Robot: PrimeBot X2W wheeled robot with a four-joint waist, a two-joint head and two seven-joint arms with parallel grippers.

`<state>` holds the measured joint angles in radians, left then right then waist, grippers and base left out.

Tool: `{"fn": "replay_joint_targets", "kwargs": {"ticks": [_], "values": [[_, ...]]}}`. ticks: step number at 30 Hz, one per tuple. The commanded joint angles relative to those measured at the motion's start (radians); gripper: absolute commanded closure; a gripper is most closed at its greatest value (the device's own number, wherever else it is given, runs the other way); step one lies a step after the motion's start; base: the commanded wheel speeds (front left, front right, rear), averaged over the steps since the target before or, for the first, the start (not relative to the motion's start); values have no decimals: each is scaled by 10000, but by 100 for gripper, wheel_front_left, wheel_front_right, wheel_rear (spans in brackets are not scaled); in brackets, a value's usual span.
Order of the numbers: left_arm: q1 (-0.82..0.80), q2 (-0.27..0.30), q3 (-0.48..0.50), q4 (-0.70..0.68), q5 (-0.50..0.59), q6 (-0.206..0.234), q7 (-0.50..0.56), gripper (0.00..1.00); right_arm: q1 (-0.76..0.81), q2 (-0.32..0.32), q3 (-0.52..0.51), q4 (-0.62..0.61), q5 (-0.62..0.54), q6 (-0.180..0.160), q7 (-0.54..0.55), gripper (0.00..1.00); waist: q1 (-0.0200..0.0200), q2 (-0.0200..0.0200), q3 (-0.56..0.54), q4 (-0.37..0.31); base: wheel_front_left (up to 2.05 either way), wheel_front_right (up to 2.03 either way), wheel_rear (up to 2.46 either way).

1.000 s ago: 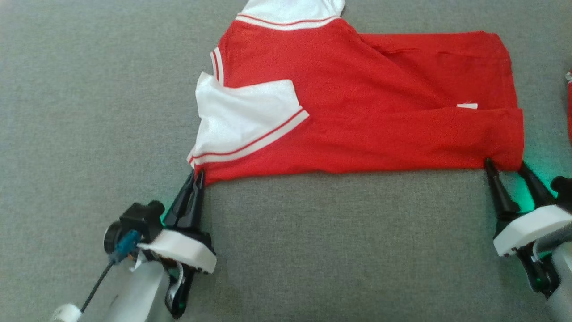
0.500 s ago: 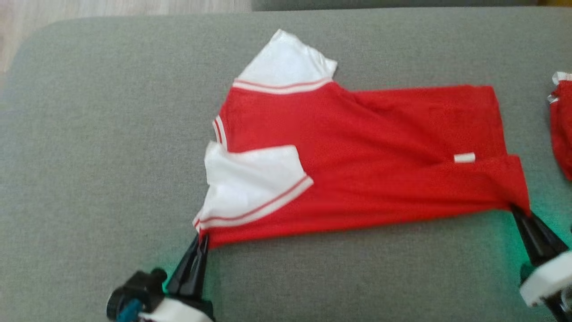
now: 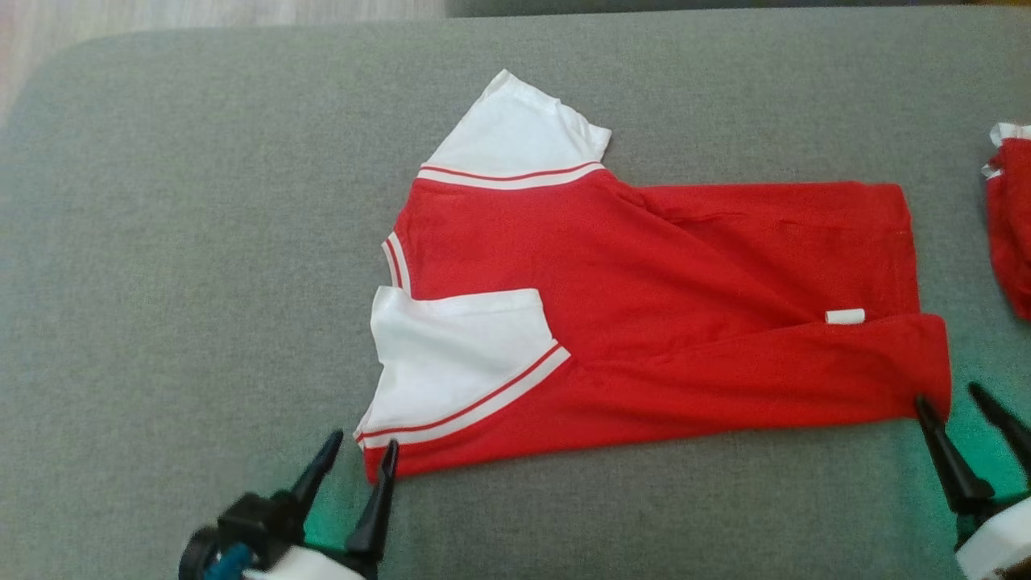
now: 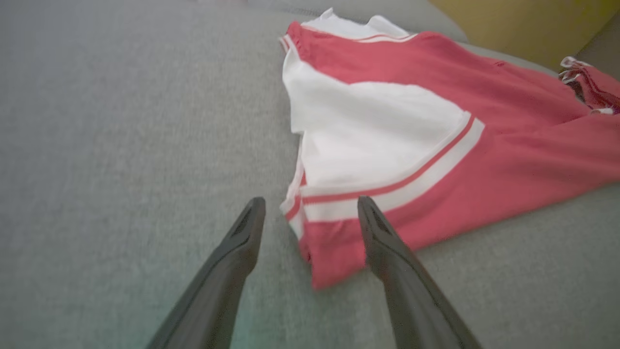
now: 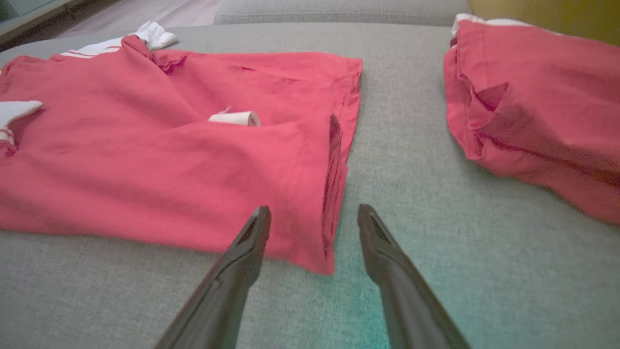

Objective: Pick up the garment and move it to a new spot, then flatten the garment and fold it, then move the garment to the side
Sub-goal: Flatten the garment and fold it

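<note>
A grey fabric-covered cushion (image 3: 161,322) is taking up nearly the whole head view, with a strip of pale wood floor (image 3: 161,12) showing past its far left corner. The garment (image 3: 644,322), a red shirt with white sleeves edged in red and white stripes, is lying flat near the middle of the cushion. Its collar end is pointing to the robot's left and its hem to the right. One white sleeve is folded across the red body and the other is sticking out on the far side. The near long edge is doubled over in a band.

A second red garment (image 3: 1011,234) is sitting bunched at the right edge, apart from the shirt's hem, with bare cushion between them. Something yellow (image 4: 508,24) is standing behind the cushion in the left wrist view.

The left gripper (image 3: 365,441) is hovering at the shirt's near left corner with its fingers spread wide and gripping nothing. In its wrist view that corner is lying loose between them. The right gripper (image 3: 948,395) is likewise standing wide open and empty, straddling the near right corner of the hem.

A small white label (image 3: 845,316) is poking out by the fold near the hem. No writing on it is legible.
</note>
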<state>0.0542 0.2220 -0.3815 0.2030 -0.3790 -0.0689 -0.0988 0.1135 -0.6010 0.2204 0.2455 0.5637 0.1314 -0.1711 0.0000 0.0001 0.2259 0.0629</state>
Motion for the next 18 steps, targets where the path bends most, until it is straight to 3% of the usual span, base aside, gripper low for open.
{"fn": "replay_joint_targets", "kwargs": {"ticks": [1, 6, 10, 13, 18], "values": [[-398, 199, 402, -420, -12, 58, -17, 0, 67, -329, -54, -256, -66, -7, -63, 0, 0, -1, 90, -47, 0, 0, 0], [-1589, 900, 595, -1870, 18, -141, 785, 0, -73, -219, -623, -726, -320, -7, -196, 0, 0, -1, 637, -176, 0, 0, 0], [-3595, 1798, 250, -2707, -94, -508, 2016, 0, -419, -47, -778, -1099, -657, -7, -143, 0, 0, -1, 1098, -396, 0, 0, 0], [-5475, 2319, -73, -2651, -780, -599, 2964, 0, -871, 103, -652, -1339, -887, -7, 22, 0, 0, -1, 1519, -725, 0, 0, 0], [-8676, 3215, -1411, -1865, -2495, -613, 4425, 0, -1670, 327, -387, -1684, -998, -7, 164, 0, 0, -1, 2351, -1386, 0, 0, 0]]}}
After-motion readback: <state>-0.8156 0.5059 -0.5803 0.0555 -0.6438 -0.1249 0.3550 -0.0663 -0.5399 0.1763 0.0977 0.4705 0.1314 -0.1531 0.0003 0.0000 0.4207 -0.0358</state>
